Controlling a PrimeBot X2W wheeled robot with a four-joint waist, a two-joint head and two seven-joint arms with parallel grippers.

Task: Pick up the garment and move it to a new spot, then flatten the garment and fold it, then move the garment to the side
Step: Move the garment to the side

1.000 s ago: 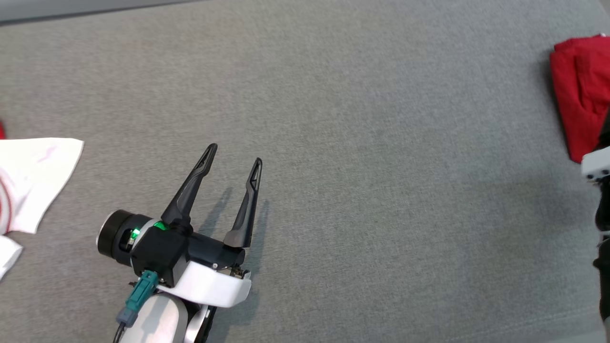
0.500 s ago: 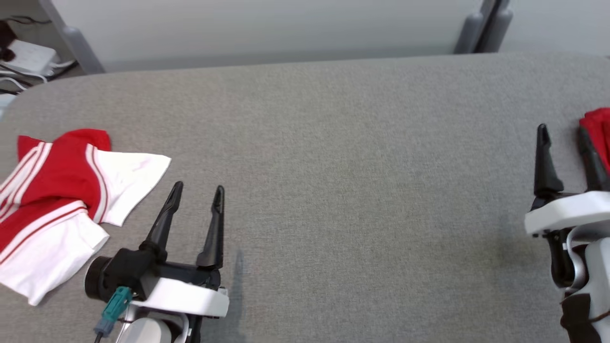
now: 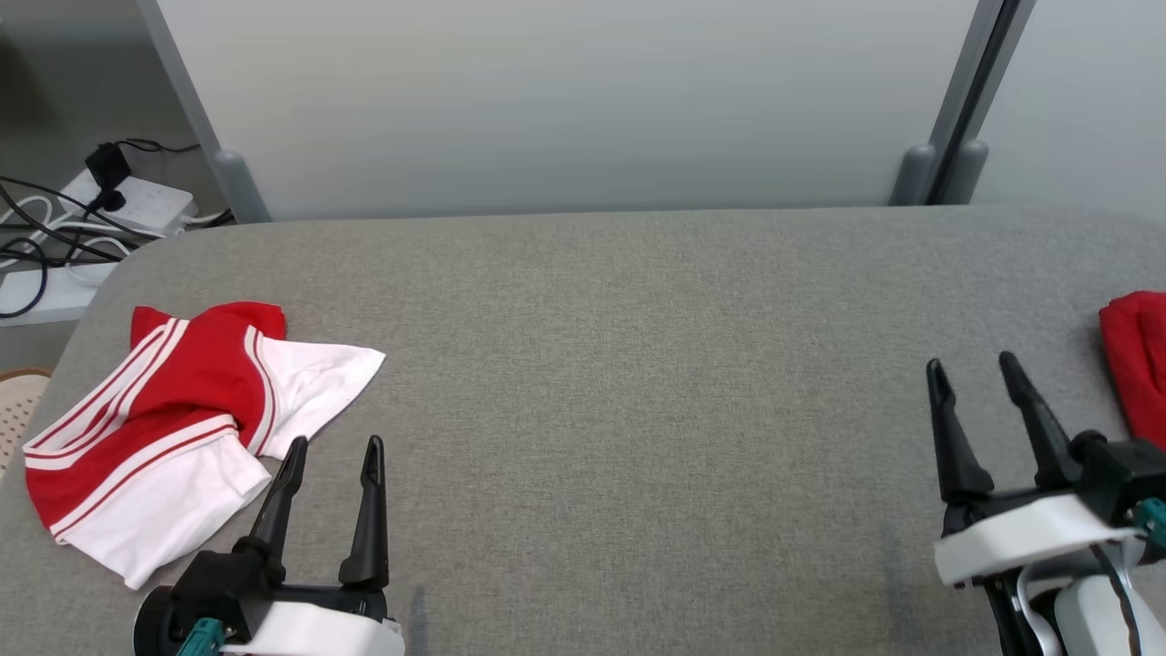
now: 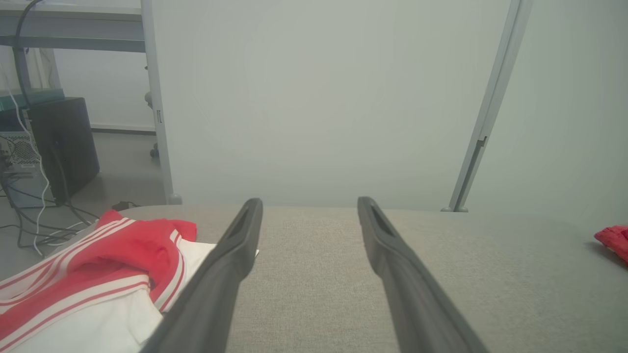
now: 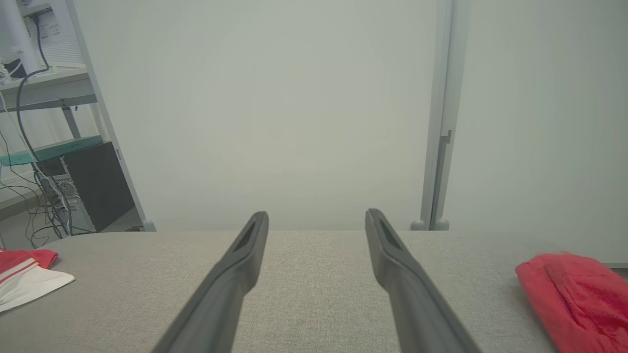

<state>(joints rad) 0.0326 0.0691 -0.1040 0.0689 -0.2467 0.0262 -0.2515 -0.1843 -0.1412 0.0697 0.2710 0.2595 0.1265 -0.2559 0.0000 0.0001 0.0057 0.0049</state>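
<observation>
Two garments on a grey woven tabletop point(image 3: 638, 364). Nearest the left gripper point(image 3: 334, 446): a crumpled red-and-white striped cloth garment point(image 3: 173, 410), just beside and to the left of its fingertips, long axis slanting from near-left to far-right. Jaws spread wide, holding nothing. Right gripper point(image 3: 970, 363) equally wide and empty, well apart from that garment, near a folded plain red cloth point(image 3: 1139, 364) at the right edge. Probably both arms drawing back.

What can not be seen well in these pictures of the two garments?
- Red garment: head view, the right edge cuts it off; its kind cannot be told.
- Red and white garment: left wrist view, the left pincer and the bottom edge hide its near part.
</observation>
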